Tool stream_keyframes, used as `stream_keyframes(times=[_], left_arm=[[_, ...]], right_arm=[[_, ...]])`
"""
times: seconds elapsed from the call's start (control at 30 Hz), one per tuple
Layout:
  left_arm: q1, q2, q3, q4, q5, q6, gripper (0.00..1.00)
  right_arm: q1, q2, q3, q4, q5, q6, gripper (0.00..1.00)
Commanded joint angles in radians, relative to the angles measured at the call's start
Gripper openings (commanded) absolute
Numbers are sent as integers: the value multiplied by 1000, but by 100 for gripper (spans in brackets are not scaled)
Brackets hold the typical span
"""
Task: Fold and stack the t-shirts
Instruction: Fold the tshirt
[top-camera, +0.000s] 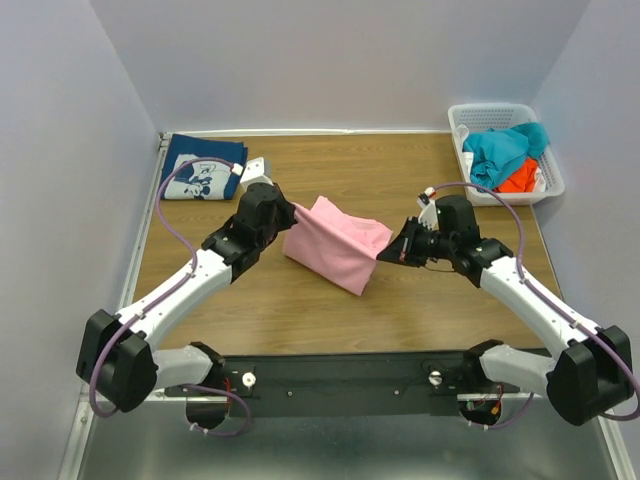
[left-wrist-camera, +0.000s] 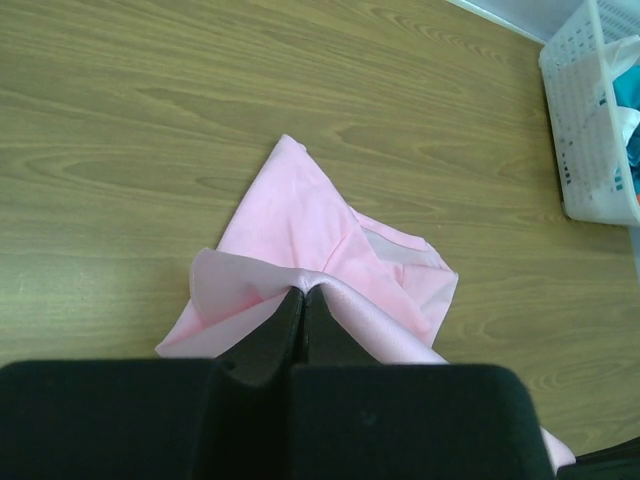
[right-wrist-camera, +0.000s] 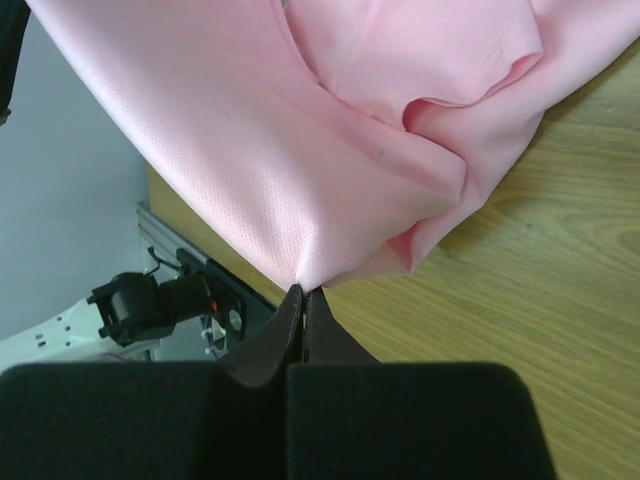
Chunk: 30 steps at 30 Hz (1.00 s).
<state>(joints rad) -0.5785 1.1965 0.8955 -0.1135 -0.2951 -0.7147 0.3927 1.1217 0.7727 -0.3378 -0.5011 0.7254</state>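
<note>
Over the desk (top-camera: 300, 310), left tool (top-camera: 293, 214) and right tool (top-camera: 384, 256) are clenching the half-folded pink tee (top-camera: 335, 250), navy tee (top-camera: 203, 168) lying folded.

Bright, even, diffuse light from overhead. Shadows faint, soft-edged on table (top-camera: 330, 310). No glare. Wrist views: btm of frame dark, slightly soft.

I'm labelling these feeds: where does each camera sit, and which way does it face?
Top external: above and behind the arms, looking down on the table; both arms, left gripper and right gripper show.
Left wrist: on the left arm, looking past its shut fingers at the pink t-shirt, basket beyond.
Right wrist: on the right arm, looking past its shut fingers at that t-shirt.
Shared: all three show the pink t-shirt.
</note>
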Motion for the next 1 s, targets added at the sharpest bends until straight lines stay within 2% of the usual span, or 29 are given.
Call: stream_keyframes(times=[0.0, 0.27, 0.4, 0.5, 0.67, 0.97], left_arm=[[41, 61, 51, 60, 11, 44, 0], [95, 215, 147, 103, 77, 80, 0], [104, 302, 226, 110, 109, 100, 0], [109, 385, 269, 107, 123, 110, 0], [114, 541, 374, 107, 83, 97, 0], [140, 759, 545, 104, 125, 109, 0]], right_arm=[[-12, 38, 60, -20, 88, -18, 1], [-55, 127, 114, 11, 114, -24, 1], [-104, 159, 115, 88, 122, -11, 1], [-149, 231, 128, 109, 84, -9, 1], [-202, 367, 109, 308, 56, 49, 1], [-238, 621, 255, 431, 21, 42, 1]])
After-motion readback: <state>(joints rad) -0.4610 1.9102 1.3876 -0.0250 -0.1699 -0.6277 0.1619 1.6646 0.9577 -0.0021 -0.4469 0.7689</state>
